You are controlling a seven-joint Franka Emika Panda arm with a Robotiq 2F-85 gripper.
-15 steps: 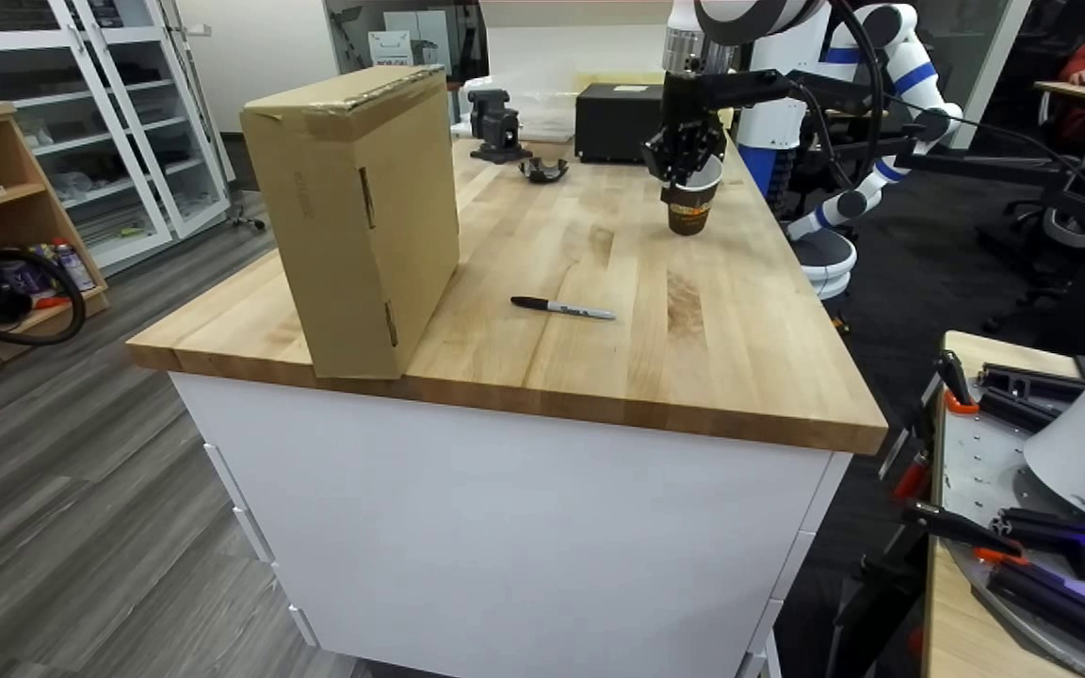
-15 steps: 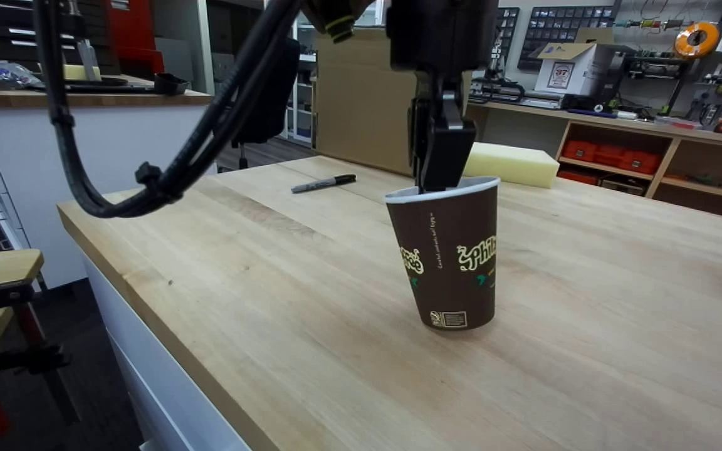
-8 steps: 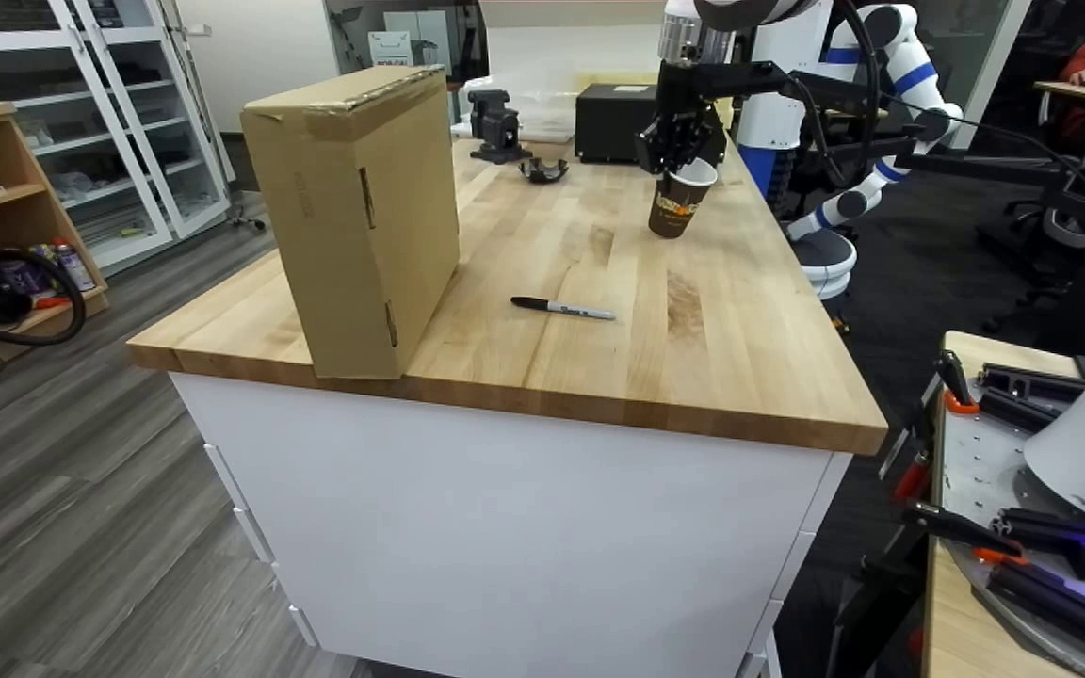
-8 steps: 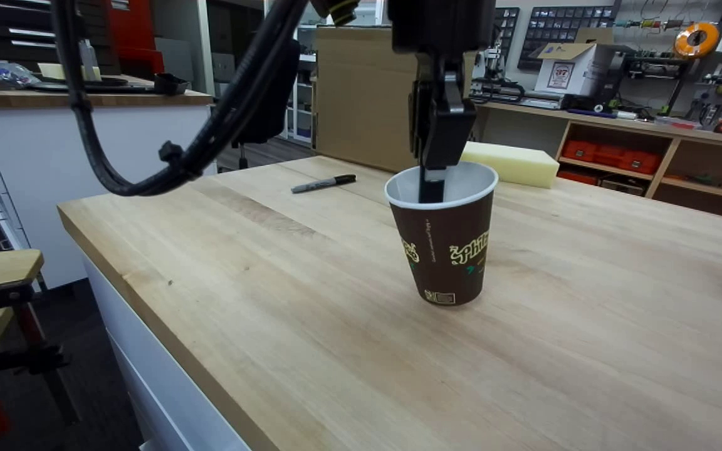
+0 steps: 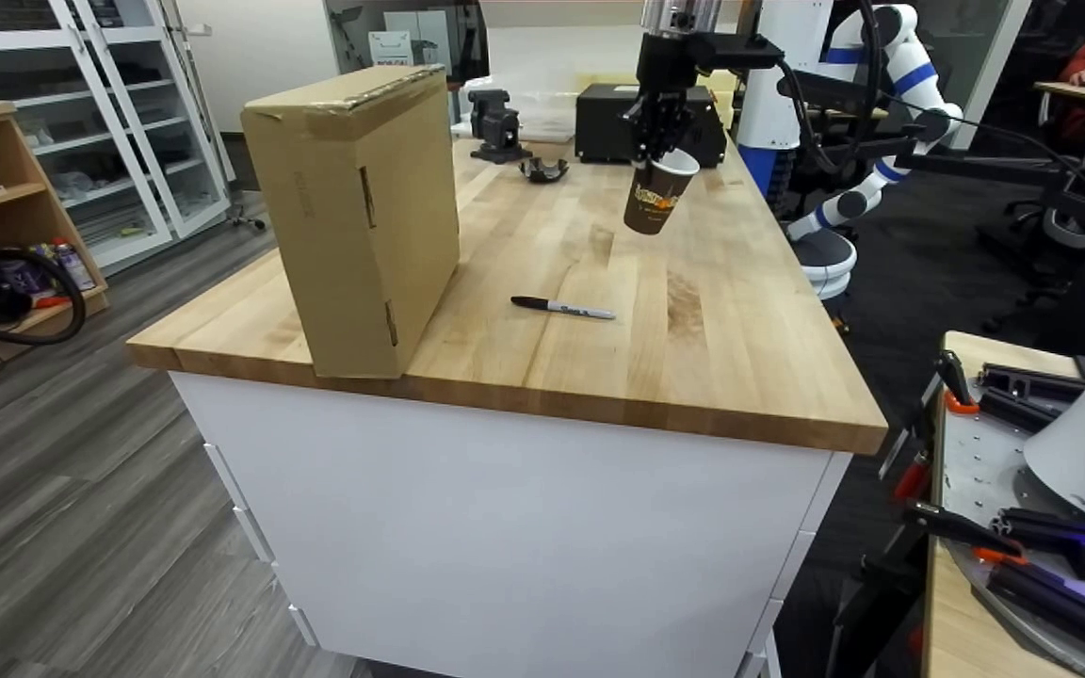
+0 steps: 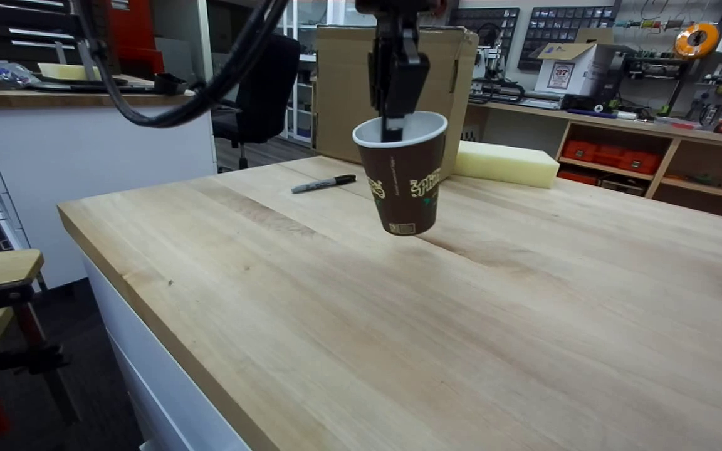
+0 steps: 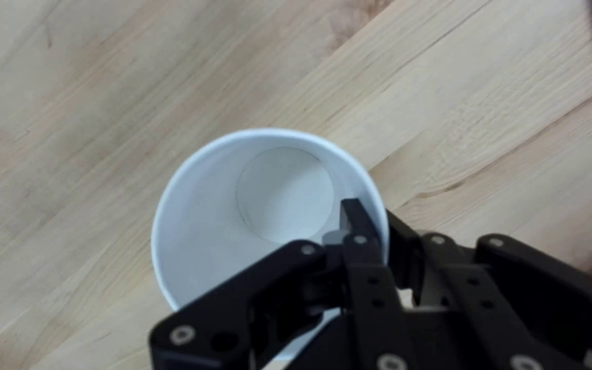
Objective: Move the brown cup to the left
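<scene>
The brown cup point(image 5: 652, 203) is a small dark-brown paper cup with a pale rim. It hangs slightly tilted, seemingly a little above the wooden table, and also shows in an exterior view point(image 6: 402, 188). My gripper point(image 7: 382, 226) is shut on the cup's rim. One finger is inside the cup and the other is outside against the wall. In the wrist view I look into the cup's empty white inside point(image 7: 285, 195). The gripper also shows above the cup in both exterior views point(image 5: 648, 155) point(image 6: 392, 125). The outer finger is hidden behind the cup in an exterior view.
A tall cardboard box point(image 5: 354, 226) stands at the table's edge, also in an exterior view point(image 6: 348, 94). A marker point(image 5: 563, 308) lies between box and cup. A pale yellow foam block point(image 6: 506, 164) lies beside the box. A black box point(image 5: 604, 122) and vise point(image 5: 495, 122) stand farther back.
The gripper and cup have risen and moved left in both exterior views, nearer the cardboard box. The cup has swung from near the table to a slight tilt in the air. The grip has tightened.
</scene>
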